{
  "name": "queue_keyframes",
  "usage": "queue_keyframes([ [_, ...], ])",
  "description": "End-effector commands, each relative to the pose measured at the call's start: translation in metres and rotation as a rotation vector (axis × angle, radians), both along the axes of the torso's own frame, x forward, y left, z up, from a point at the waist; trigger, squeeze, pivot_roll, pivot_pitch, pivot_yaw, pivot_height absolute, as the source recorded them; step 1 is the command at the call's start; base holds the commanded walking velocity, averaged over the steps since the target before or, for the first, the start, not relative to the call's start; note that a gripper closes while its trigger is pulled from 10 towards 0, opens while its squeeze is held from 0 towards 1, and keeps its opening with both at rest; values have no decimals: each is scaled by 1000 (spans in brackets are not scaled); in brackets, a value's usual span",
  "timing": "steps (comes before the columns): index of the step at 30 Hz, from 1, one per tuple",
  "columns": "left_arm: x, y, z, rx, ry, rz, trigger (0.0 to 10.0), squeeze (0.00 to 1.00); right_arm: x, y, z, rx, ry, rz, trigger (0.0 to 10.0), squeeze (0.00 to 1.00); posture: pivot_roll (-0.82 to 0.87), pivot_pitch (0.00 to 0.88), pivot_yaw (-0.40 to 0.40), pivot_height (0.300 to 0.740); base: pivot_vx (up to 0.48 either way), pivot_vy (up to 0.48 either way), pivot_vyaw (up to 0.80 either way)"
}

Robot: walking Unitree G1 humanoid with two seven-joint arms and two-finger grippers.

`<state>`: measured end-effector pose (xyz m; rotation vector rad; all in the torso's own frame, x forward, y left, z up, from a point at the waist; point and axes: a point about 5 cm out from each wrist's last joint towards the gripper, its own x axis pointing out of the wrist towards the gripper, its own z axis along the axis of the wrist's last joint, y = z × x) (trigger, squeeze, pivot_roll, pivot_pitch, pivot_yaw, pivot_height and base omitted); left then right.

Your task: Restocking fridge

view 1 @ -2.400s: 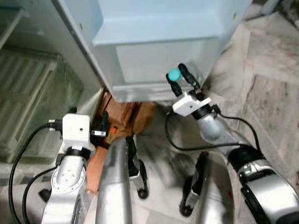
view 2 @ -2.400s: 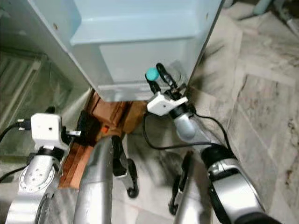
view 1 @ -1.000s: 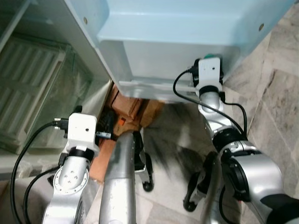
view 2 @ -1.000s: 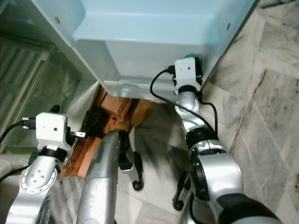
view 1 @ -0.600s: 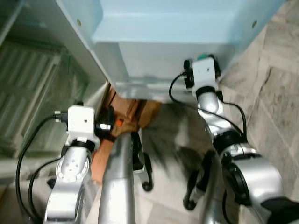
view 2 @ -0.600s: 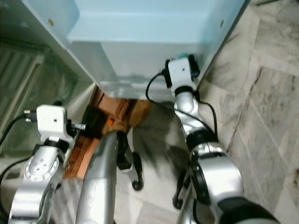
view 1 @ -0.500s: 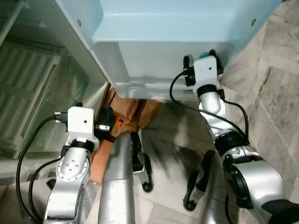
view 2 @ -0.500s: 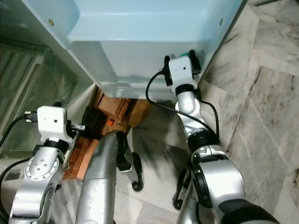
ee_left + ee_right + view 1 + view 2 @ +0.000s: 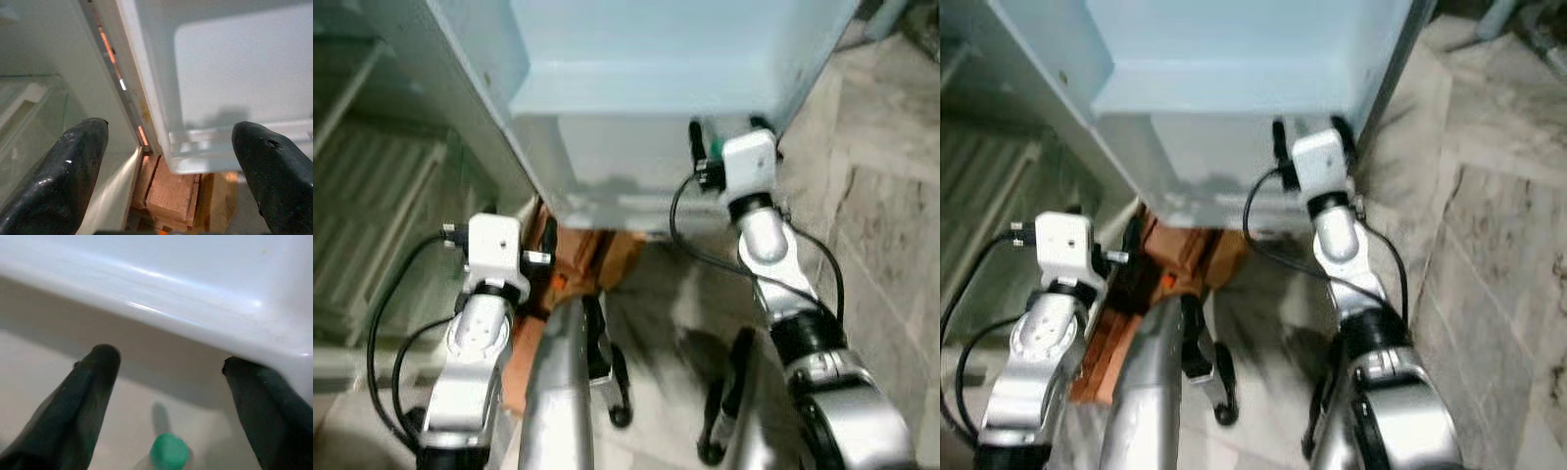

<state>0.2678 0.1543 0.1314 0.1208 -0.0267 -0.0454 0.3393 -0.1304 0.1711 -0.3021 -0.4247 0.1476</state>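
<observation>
Your right pincer (image 9: 166, 406) stands wide at the door shelf (image 9: 636, 157) of the open fridge door — a green-capped bottle (image 9: 168, 453) sits in it, released. Placing looks done; I'd back out clear of the rim. Your left pincer (image 9: 166, 166), also wide and empty, waits by the door's hinge edge.

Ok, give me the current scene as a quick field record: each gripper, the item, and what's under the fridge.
left gripper: open, near the fridge door's hinge side, holding nothing
right gripper: open, at the door bin
item: green-capped bottle between the right fingers, not gripped
under fridge: bricks
floor: marble tiles
</observation>
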Motion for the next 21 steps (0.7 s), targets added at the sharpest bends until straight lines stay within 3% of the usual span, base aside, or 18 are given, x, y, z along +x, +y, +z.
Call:
queue_keyframes([
  [1, -4, 8, -11, 9, 34, 26, 10000, 0, -12, 3, 14, 38, -69, 29, 10000, 0, 80, 66, 59, 562, 0, 0, 0],
  [2, -3, 9, -13, 10, 36, 27, 10000, 0, -15, 3, 9, 47, -51, 32, 10000, 0, 79, 62, 57, 562, 0, 0, 0],
  [3, -4, 9, -18, 11, 41, 29, 10000, 0, -28, 0, -14, 69, 35, 17, 10000, 0, 80, 31, 50, 562, 0, 0, 0],
  [5, -5, 8, -20, 16, 39, 29, 10000, 0, -45, -3, -40, 106, 136, -7, 10000, 0, 81, 7, 46, 562, 0, 0, 0],
  [7, -2, 8, -21, 13, 33, 38, 10000, 0, -59, -4, -61, 146, 228, -16, 10000, 0, 78, 0, 48, 562, 0, 0, 0],
  [8, -2, 8, -21, 13, 33, 38, 10000, 0, -59, -4, -61, 146, 228, -16, 10000, 0, 78, 0, 48, 562, 0, 0, 0],
  [9, -1, 9, -21, 11, 33, 39, 10000, 0, -62, -5, -66, 179, 264, -25, 10000, 0, 74, 0, 50, 562, 0, 0, 0],
  [10, 2, 10, -21, 8, 32, 40, 10000, 0, -68, -2, -73, 285, 337, 6, 10000, 0, 67, 0, 52, 562, 0, 0, 0],
  [15, 8, 10, -22, 22, 12, 20, 10000, 0, -80, 10, -72, 251, 379, 174, 10000, 0, 60, 0, 52, 562, 0, 0, 0],
  [21, 6, 12, -24, 21, 11, 27, 10000, 0, -78, -4, -62, 278, 336, 127, 10000, 0, 68, 0, 50, 582, 0, 0, 0],
])
